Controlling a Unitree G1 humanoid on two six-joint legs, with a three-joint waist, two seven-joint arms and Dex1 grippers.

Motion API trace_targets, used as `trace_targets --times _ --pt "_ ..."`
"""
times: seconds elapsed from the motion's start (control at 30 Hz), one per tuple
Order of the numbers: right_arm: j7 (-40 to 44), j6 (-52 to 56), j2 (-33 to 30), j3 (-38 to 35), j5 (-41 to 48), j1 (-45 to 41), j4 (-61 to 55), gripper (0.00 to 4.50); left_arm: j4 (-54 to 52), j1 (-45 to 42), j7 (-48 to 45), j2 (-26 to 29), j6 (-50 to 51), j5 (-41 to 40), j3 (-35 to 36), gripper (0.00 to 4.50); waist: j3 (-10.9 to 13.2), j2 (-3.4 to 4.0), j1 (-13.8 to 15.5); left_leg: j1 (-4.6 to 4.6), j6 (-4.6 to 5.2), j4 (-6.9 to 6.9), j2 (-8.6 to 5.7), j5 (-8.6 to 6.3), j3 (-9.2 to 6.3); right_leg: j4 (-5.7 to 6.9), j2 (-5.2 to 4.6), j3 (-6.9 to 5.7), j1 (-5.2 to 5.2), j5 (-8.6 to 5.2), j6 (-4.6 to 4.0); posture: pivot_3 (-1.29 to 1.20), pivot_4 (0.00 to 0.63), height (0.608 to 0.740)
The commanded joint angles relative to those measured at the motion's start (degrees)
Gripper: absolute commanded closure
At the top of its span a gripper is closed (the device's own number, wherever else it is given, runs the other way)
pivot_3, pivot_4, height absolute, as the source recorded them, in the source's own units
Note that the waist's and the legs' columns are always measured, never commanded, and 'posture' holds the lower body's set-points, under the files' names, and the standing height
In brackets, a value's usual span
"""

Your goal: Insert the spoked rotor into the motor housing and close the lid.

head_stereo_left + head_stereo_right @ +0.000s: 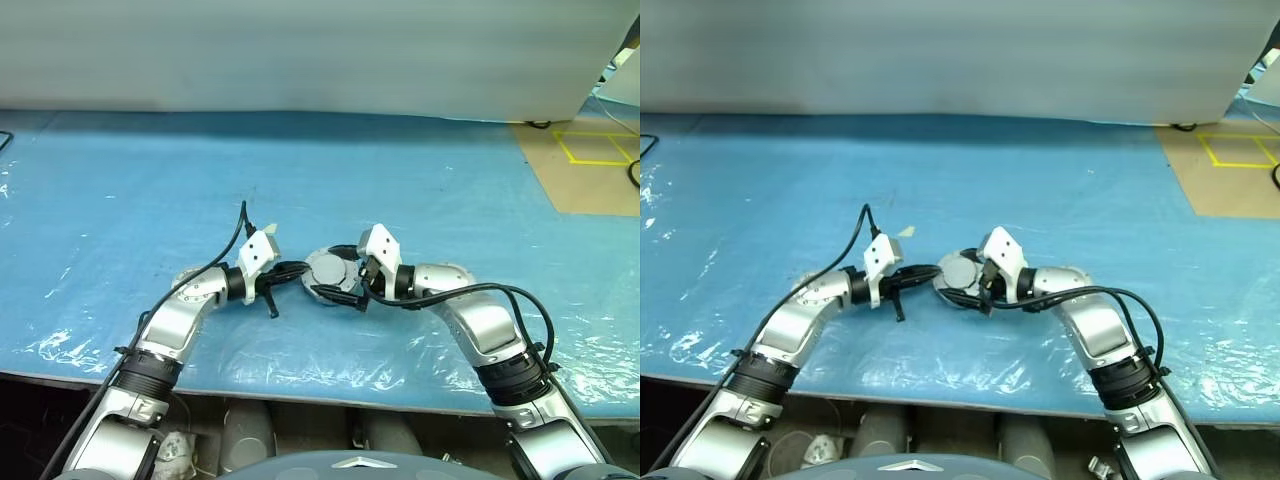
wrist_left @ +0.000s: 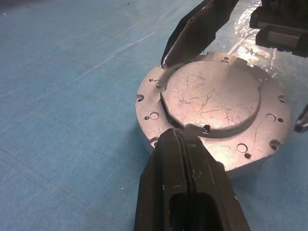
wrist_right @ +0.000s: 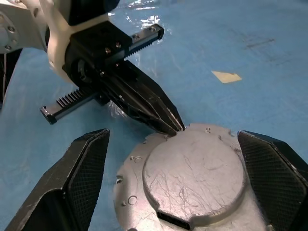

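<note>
Right hand (image 3: 178, 187) straddles the lid (image 3: 192, 178), fingers spread; left hand (image 2: 185, 139) touches its rim.

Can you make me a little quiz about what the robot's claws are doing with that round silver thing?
1. True or false: the left claw is shut, its tip at the lid.
2. The right claw is: A shut, B open around the lid, C off the table.
3. What colour is the table cover?

Key: 1 true. 2 B. 3 blue.
</note>
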Motion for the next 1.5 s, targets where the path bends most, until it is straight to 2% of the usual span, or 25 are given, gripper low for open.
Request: trace_targets --times 0.03,0.13,0.23,0.5,0.67,0.8,0.83,1.03,1.5 --pt "-4.03 -1.18 0.82 -3.07 -0.79 -1.90 2.17 0.02 1.23 1.61 -1.06 0.56 1.83 1.13 -2.16 4.50 0.00 0.00 -0.01 0.00 0.00 -0.01 0.00 0.00 0.00 0.00 0.00 0.00 0.00 0.00 0.00 0.00 0.150 0.740" --pt "-7.66 0.40 0.45 -3.27 -3.52 -3.08 5.20 0.02 1.23 1.52 -1.14 0.51 1.72 1.07 -2.13 4.50 0.00 0.00 0.00 0.00 -0.01 0.00 -0.04 0.01 0.00 0.01 -0.03 0.00 0.00 0.00 0.00 0.00 0.150 0.740" --pt "-10.54 8.01 0.10 -4.13 -3.53 -3.25 7.30 0.02 1.30 1.46 -1.26 0.48 1.54 1.13 -2.13 4.50 -0.01 0.02 0.00 0.01 -0.01 -0.01 -0.05 0.01 0.00 0.01 -0.04 0.00 0.02 -0.01 0.02 0.00 0.150 0.740" --pt "-10.18 38.60 3.46 -11.95 14.98 -2.63 -0.09 0.02 1.63 1.04 -1.53 0.29 1.02 1.22 -2.05 4.50 -0.07 0.07 0.07 0.14 -0.01 -0.13 -0.13 0.01 -0.02 -0.02 -0.09 0.00 0.13 -0.06 0.06 0.00 0.150 0.740" --pt "-12.18 47.24 6.16 -15.91 21.06 -3.70 -1.77 0.02 2.16 0.58 -1.56 -0.04 0.60 1.37 -2.14 4.50 -0.06 0.07 0.08 0.11 -0.02 -0.20 -0.19 0.01 -0.02 -0.05 -0.14 0.00 0.07 -0.07 0.07 0.00 0.150 0.740" --pt "-15.11 50.82 10.80 -20.47 24.04 -4.55 -1.42 0.02 2.60 0.32 -1.58 -0.14 0.22 1.46 -2.15 4.50 -0.06 0.08 0.08 0.10 -0.02 -0.38 -0.24 0.01 -0.01 -0.07 -0.15 0.00 0.00 -0.11 0.07 0.00 0.150 0.740" --pt "-15.58 51.34 11.59 -21.04 24.37 -4.56 -1.43 0.39 2.68 0.30 -1.54 -0.19 0.14 1.48 -2.15 4.50 -0.06 0.08 0.09 0.10 -0.03 -0.41 -0.24 0.02 -0.01 -0.07 -0.15 -0.01 -0.02 -0.13 0.06 0.00 0.150 0.740" --pt "-17.16 55.74 15.19 -24.00 26.60 -4.04 -1.88 1.86 3.06 0.09 -1.34 -0.45 -0.24 1.64 -2.02 4.50 -0.06 0.08 0.09 0.08 -0.04 -0.55 -0.38 0.02 -0.01 -0.07 -0.26 -0.01 -0.09 -0.17 0.09 0.00 0.150 0.740" --pt "-16.85 60.11 15.93 -27.01 29.17 -3.13 -2.13 2.02 4.83 -1.31 1.73 -2.79 -3.99 1.68 0.06 4.50 -0.07 0.09 0.06 0.13 -0.06 -0.80 -0.39 0.03 -0.01 -0.07 -0.25 -0.10 -0.09 -0.19 0.15 0.00 0.150 0.740"
